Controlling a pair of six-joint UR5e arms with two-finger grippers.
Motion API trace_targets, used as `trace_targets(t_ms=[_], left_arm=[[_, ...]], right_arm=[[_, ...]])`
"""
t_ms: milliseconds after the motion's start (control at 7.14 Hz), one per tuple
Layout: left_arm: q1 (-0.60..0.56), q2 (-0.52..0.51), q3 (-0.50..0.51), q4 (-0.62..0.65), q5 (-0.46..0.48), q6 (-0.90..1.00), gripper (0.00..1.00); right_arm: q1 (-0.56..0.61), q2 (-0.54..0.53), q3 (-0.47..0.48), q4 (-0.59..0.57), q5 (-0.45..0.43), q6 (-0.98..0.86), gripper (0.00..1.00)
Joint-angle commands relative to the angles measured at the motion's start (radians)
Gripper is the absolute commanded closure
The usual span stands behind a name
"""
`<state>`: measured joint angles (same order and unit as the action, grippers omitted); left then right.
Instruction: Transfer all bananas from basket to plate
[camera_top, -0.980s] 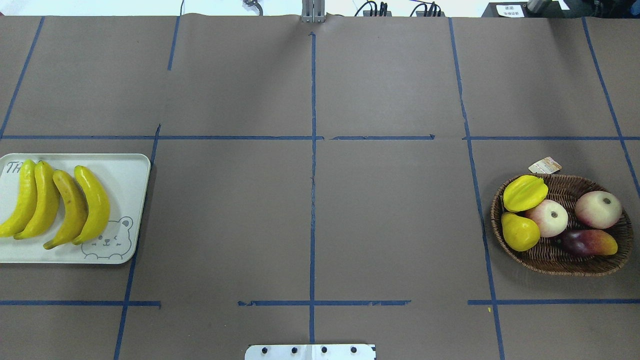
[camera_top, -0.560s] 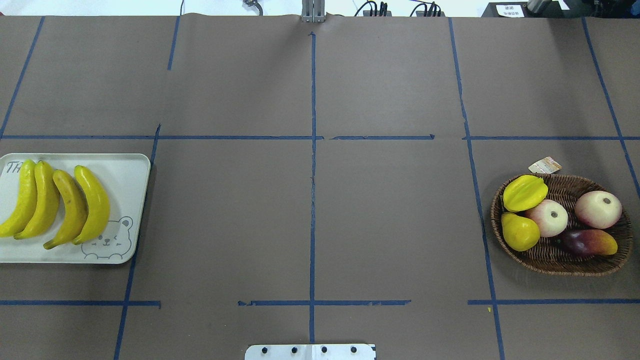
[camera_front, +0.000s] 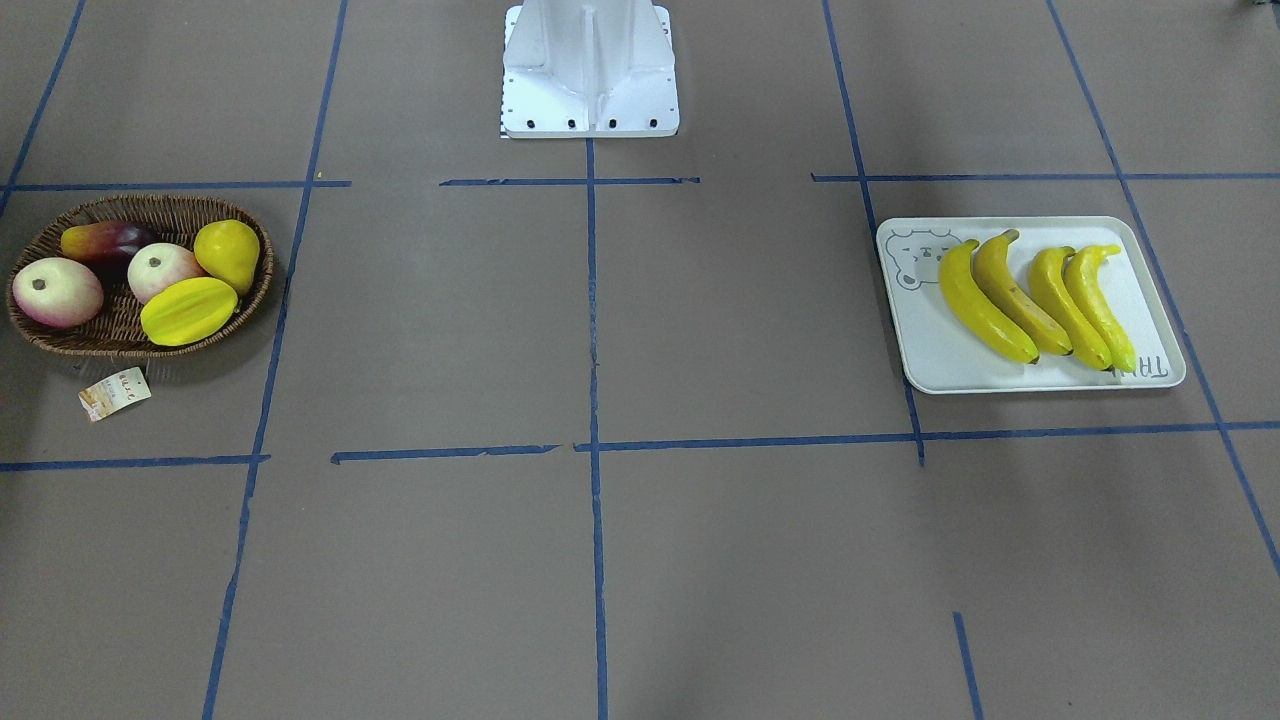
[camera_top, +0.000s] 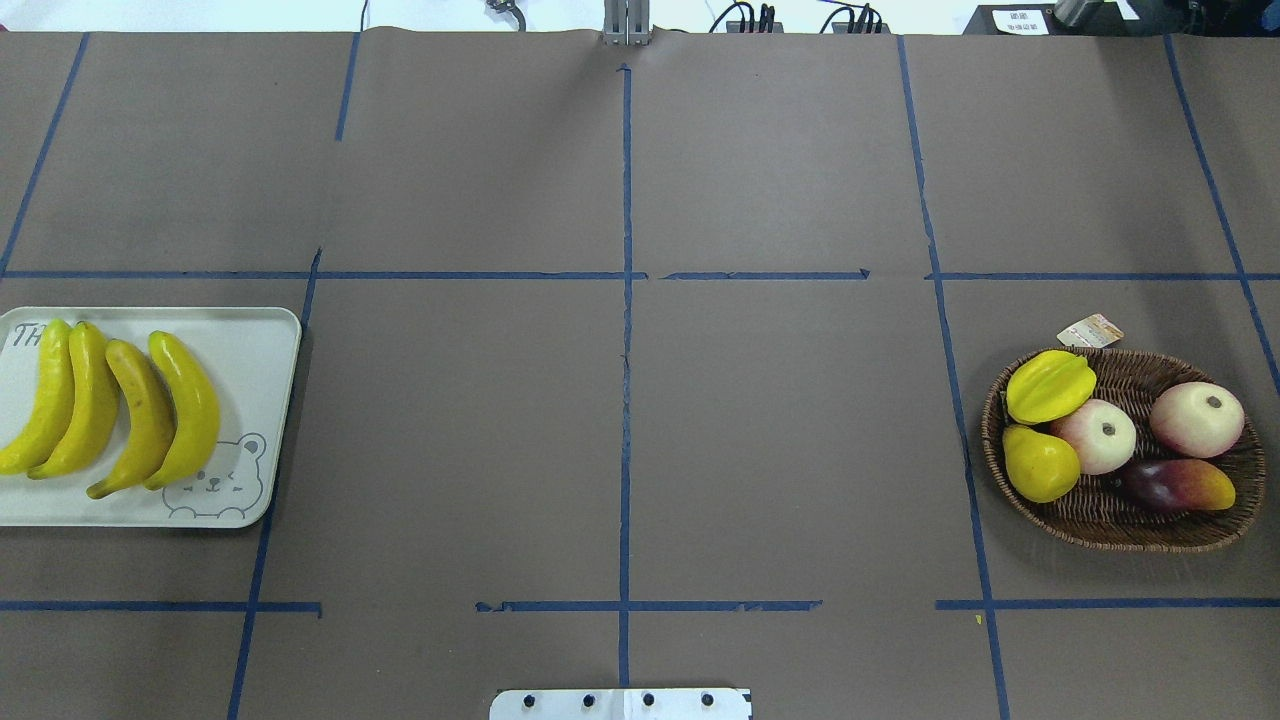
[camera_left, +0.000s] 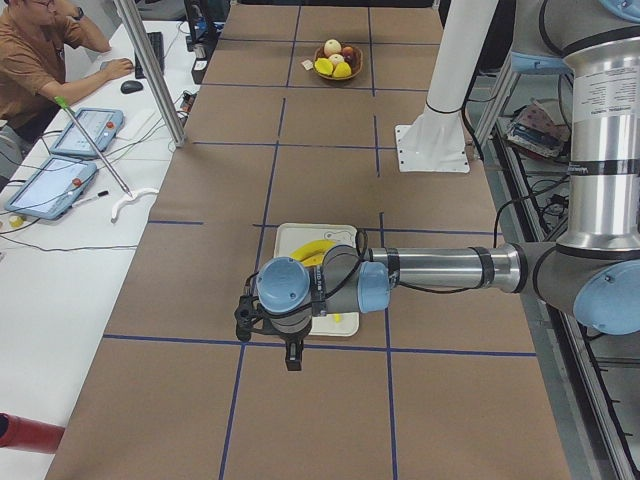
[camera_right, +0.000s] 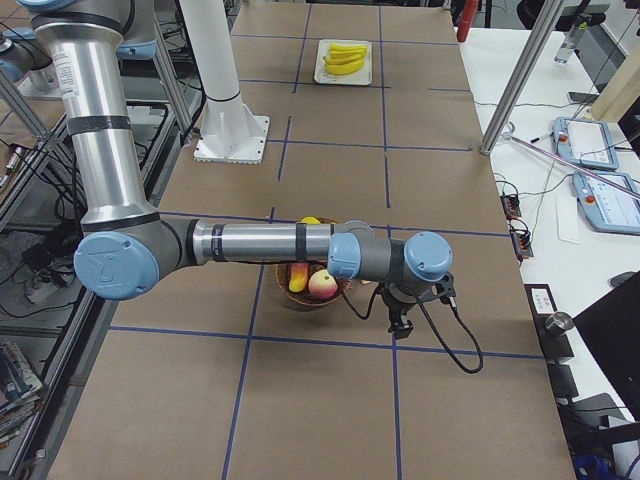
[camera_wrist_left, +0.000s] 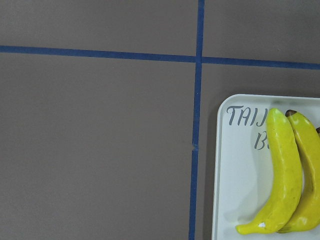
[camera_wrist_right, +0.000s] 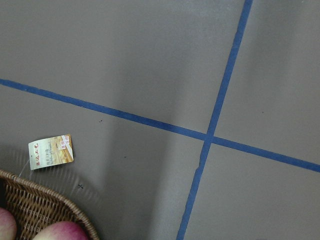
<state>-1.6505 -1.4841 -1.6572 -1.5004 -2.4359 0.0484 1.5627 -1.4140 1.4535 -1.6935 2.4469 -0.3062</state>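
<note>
Lying side by side on plate (camera_top: 255, 360), left: four bananas (camera_top: 150, 420) | basket (camera_top: 1150, 522), right: holds other fruit (camera_top: 1100, 435) | left gripper (camera_left: 282, 342) near plate, right gripper (camera_right: 400, 322) near basket: jaw state cannot be told.

Silver tubular left arm (camera_left: 430, 268) and matching right arm (camera_right: 255, 243) are fitted with pale-blue joint caps and black seam bands. A thin black cable (camera_right: 455, 345) is looped off the right wrist. The white flared pedestal base (camera_front: 590, 60) is fixed by dark screws (camera_front: 571, 124) along the plate edge.

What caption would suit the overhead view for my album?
Four bananas lined up on the bear plate, other fruit in the basket.
</note>
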Motion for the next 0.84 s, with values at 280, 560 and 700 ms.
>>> trace_targets(t_ms=[280, 560, 700], left_arm=[[0.037, -0.010, -0.010, 0.002, 0.008, -0.050, 0.00], [0.037, -0.009, -0.010, 0.000, 0.003, -0.050, 0.00], [0.037, -0.009, -0.009, 0.000, 0.005, -0.050, 0.00]], right_arm=[[0.027, -0.036, -0.002, -0.002, 0.000, 0.002, 0.00], [0.027, -0.039, -0.002, 0.000, -0.006, 0.001, 0.00], [0.027, -0.042, -0.001, 0.000, -0.023, 0.012, 0.00]])
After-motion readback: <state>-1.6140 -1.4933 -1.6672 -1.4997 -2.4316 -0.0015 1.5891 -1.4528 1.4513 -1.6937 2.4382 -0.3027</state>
